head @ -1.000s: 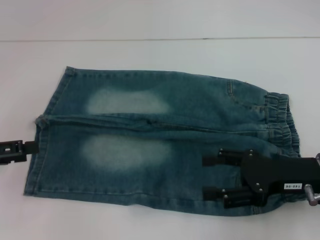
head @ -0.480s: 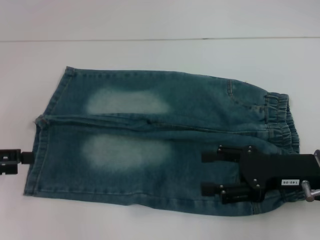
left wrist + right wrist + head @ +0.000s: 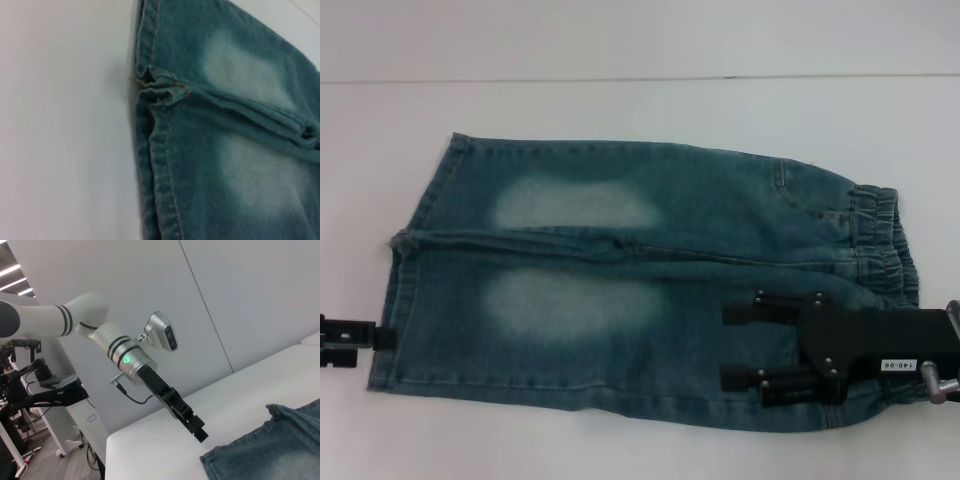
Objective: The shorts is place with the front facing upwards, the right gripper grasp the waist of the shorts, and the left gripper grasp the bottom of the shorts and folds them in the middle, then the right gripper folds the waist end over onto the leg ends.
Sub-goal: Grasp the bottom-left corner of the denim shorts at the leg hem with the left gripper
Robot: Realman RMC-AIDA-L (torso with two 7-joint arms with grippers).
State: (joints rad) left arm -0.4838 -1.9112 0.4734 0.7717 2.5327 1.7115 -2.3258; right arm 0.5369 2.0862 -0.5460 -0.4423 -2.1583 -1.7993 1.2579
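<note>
The shorts (image 3: 620, 280) lie flat on the white table, front up, two pale thigh patches showing. The elastic waist (image 3: 882, 240) is on the right and the leg ends (image 3: 405, 270) on the left. My right gripper (image 3: 725, 346) hovers over the near hip area, open, both fingers pointing toward the legs with only denim beneath. My left gripper (image 3: 378, 337) has its fingertips over the near leg's hem at the left edge of the head view. The right wrist view shows the left gripper (image 3: 197, 429) angled down by the shorts (image 3: 270, 450). The left wrist view shows the stitched hem (image 3: 155, 150) and the crotch seam.
The white table (image 3: 620, 110) extends beyond the shorts on all sides, with its far edge against a pale wall. In the right wrist view, black equipment stands (image 3: 50, 390) are on the floor past the table's left end.
My left gripper has slid along the leg hems toward the table's near edge. My right gripper has shifted slightly left and away and stays open over the hip area. The shorts have not moved.
</note>
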